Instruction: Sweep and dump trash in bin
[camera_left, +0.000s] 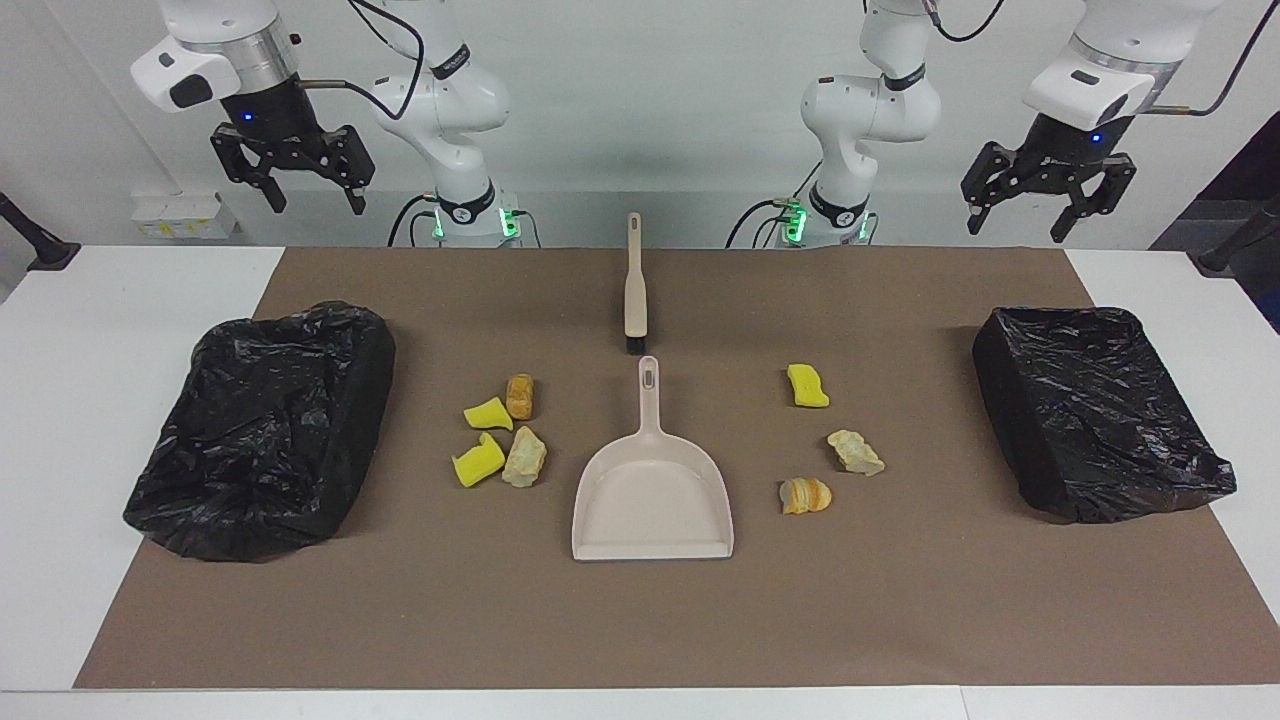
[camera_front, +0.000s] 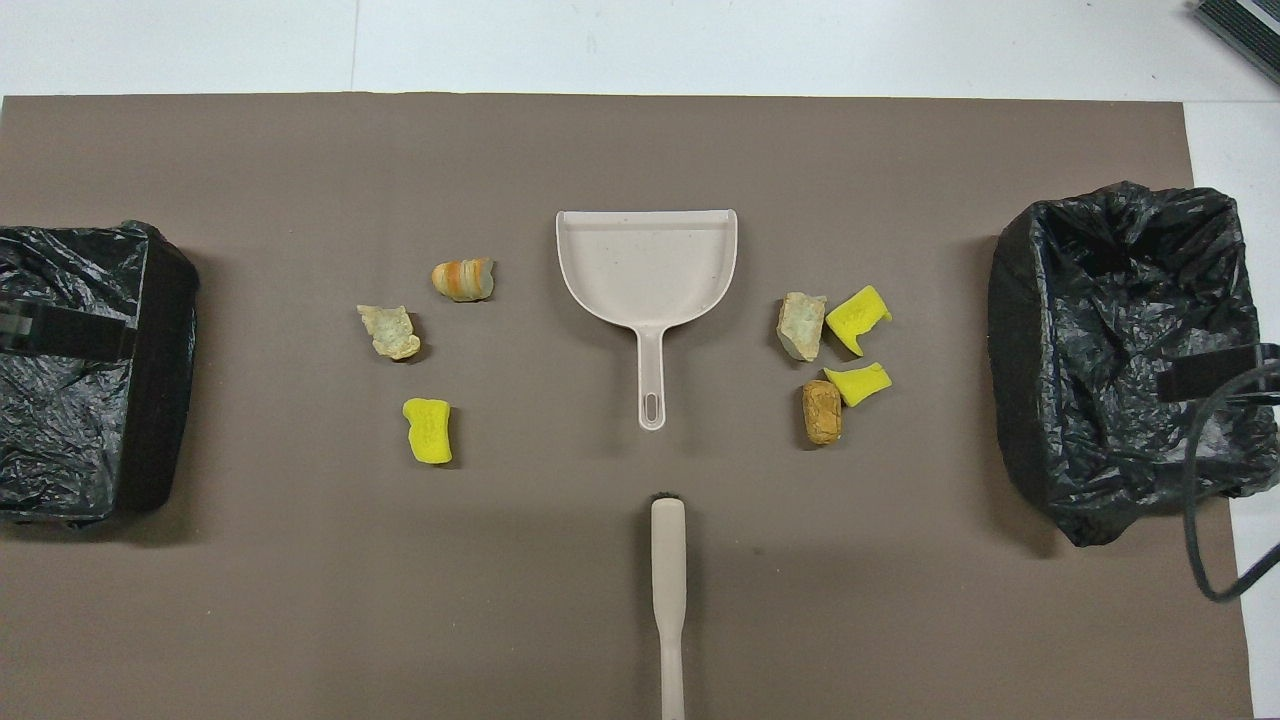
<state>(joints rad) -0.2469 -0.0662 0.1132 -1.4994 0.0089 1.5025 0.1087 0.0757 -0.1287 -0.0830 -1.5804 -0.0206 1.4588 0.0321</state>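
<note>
Trash unswept, both grippers raised and empty.
Seven small yellow sponge and tan bread-like trash pieces (camera_left: 505, 432) flank the beige plastic dustpan (camera_left: 652, 497) (on brown mat), well apart from left gripper (camera_left: 1016, 215) and right gripper (camera_left: 313, 196), jaws spread.

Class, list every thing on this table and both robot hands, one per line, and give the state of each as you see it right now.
Dustpan: empty, flat on the mat.
Brush: lying on the mat, untouched, nearer the robots than the dustpan.
Trash: seven pieces, all on the mat, four toward the right arm's end, three toward the left arm's.
Bins: lined with black bags, open, no trash seen inside.
Left hand: open, empty, raised.
Right hand: open, empty, raised.
</note>
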